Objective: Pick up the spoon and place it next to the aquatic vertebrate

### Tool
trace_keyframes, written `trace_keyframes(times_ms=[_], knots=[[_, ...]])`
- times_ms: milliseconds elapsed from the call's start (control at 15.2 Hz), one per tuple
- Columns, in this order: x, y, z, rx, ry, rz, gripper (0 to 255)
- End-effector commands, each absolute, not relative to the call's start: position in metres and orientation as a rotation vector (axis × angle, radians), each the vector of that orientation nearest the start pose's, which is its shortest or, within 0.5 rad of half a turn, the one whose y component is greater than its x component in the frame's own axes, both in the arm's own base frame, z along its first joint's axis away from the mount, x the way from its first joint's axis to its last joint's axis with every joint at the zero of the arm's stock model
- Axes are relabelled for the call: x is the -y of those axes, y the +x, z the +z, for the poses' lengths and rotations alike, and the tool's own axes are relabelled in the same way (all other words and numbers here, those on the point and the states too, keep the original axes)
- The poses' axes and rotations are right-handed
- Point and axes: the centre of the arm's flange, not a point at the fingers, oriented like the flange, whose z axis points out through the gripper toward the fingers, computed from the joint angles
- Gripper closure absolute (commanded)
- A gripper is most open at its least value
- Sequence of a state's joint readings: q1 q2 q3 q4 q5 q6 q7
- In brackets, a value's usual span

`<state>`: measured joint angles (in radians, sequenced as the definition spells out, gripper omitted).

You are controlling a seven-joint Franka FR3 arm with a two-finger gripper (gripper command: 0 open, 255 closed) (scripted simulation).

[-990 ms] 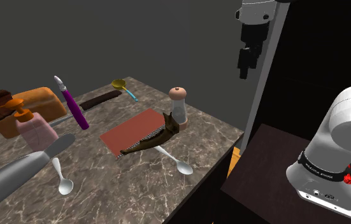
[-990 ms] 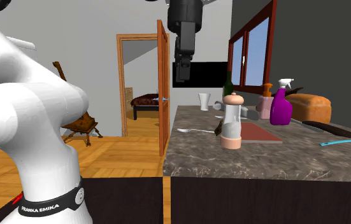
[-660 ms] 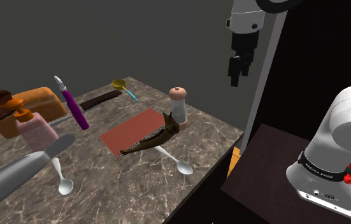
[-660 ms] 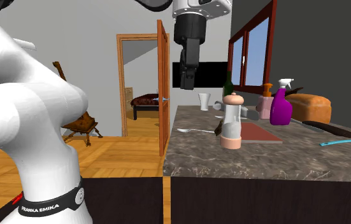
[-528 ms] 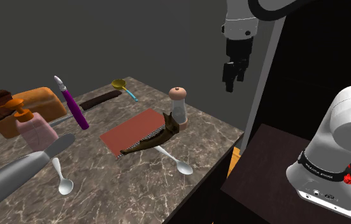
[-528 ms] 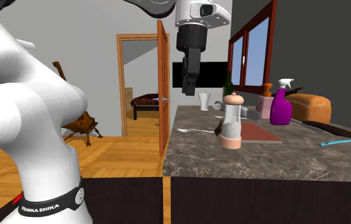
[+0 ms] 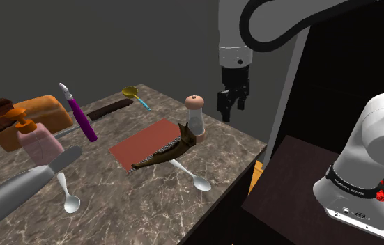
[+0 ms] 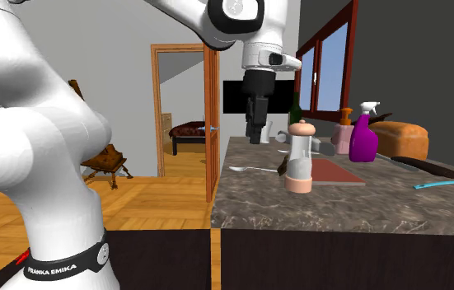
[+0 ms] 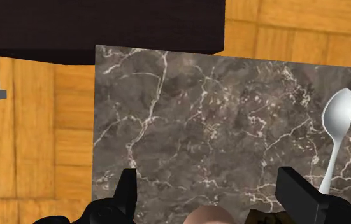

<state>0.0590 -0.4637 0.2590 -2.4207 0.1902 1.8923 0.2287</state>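
On the dark marble counter (image 7: 113,209) before me, a pale pepper mill (image 7: 195,115) stands upright at the corner of a red mat (image 7: 141,145). Farther along I see a purple spray bottle (image 7: 79,117), then a pink pump bottle (image 7: 37,141) just beside a loaf of bread (image 7: 40,110). Past the counter's end, a wooden door (image 8: 210,99) stands open above a wood floor (image 8: 151,206).

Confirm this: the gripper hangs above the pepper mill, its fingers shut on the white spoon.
No. The gripper hangs above the pepper mill, but its fingers stand open and empty; the white spoon lies on the marble counter, as the wrist view shows.
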Motion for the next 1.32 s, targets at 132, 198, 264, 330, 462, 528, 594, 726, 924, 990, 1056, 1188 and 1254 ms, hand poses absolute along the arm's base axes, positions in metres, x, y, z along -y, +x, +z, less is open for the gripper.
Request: trace_keyframes(times_ms=[132,198,264,330,462,528,594,726,924,990,1056,1188,1254], knots=[[-0.186,0.395,0.441,-0.033,-3.067,0.153,0],[-0.196,0.4,0.435,-0.037,-3.06,0.157,0],[-0.206,0.405,0.43,-0.041,-3.053,0.162,0],[-0.216,0.409,0.424,-0.046,-3.046,0.166,0],[-0.236,0.419,0.412,-0.054,-3.031,0.175,0],[-0.247,0.423,0.407,-0.059,-3.024,0.179,0],[-0.257,0.428,0.401,-0.063,-3.017,0.184,0],[-0.277,0.438,0.39,-0.071,-3.003,0.192,0],[-0.308,0.452,0.374,-0.084,-2.981,0.205,0],[-0.312,0.454,0.372,-0.086,-2.979,0.207,0],[-0.312,0.453,0.367,-0.086,-2.979,0.207,0],[-0.314,0.452,0.356,-0.086,-2.979,0.207,0],[-0.315,0.451,0.351,-0.086,-2.979,0.207,0]])
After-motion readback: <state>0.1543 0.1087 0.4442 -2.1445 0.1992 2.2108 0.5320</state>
